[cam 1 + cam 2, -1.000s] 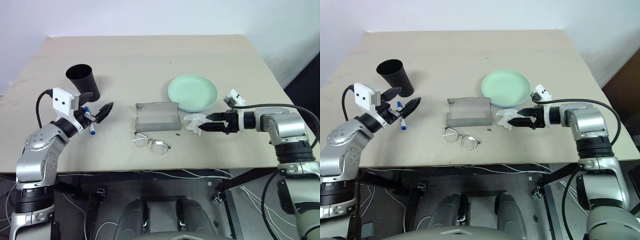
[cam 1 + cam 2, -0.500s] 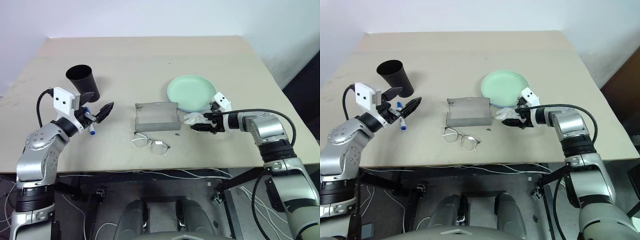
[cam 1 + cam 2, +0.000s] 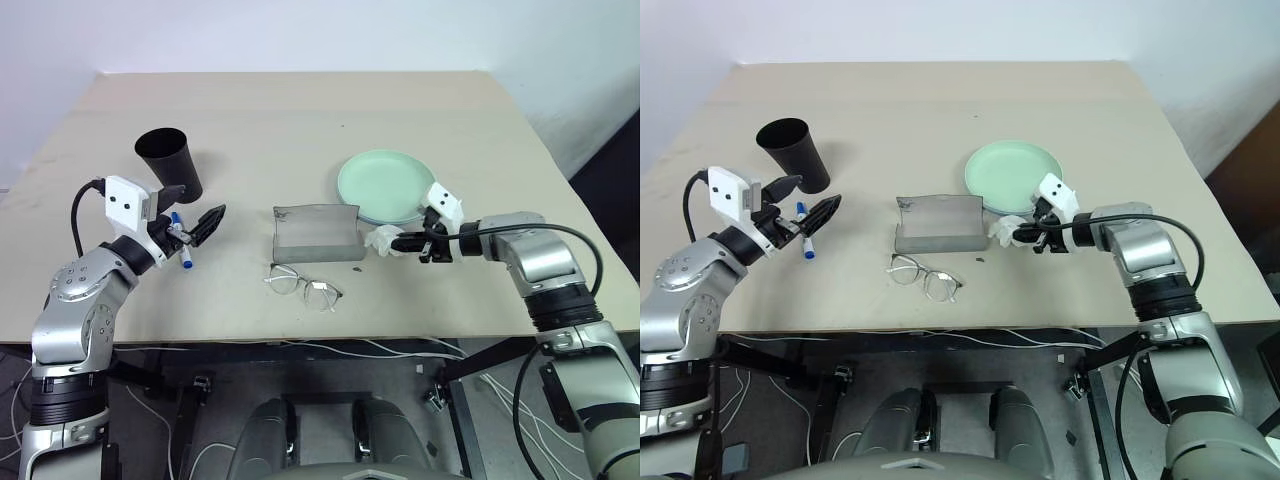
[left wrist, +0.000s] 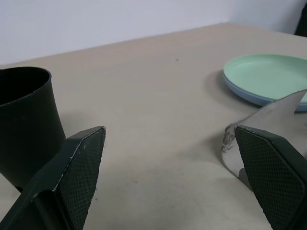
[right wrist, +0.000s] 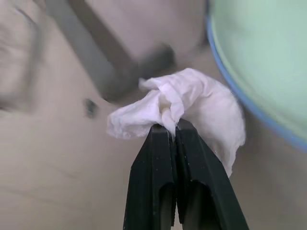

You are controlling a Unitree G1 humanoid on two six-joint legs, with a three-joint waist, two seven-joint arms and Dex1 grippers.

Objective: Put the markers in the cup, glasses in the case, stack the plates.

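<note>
Right wrist view: the right gripper (image 5: pixel 169 130), whose fingers stood apart a second ago beside the crumpled white tissue (image 5: pixel 192 108), is now seen clamped on a fold of that tissue, and the wad has been drawn up slightly from the beige counter (image 3: pixel 300 130). The tissue is no part of the task, so the pinch is judged to be a clearing move. Just beyond the closed fingers lie the stacked round plates, pale mint green (image 3: pixel 386 184) over pale blue (image 5: pixel 240 96), so the stacking appears done. To the far side of those fingers, past the tissue, the grey felt glasses case (image 3: pixel 315 236) stands open, with the clear-framed eyeglasses (image 3: pixel 302 286) lying just beside it and not yet inside. The left gripper (image 4: pixel 168 167) has not moved, and its fingers are spread wide and empty; the tall black tapered cup (image 3: pixel 168 160) stands just past them, and the blue-capped white marker (image 3: pixel 181 238) lies beneath them, outside the cup.
</note>
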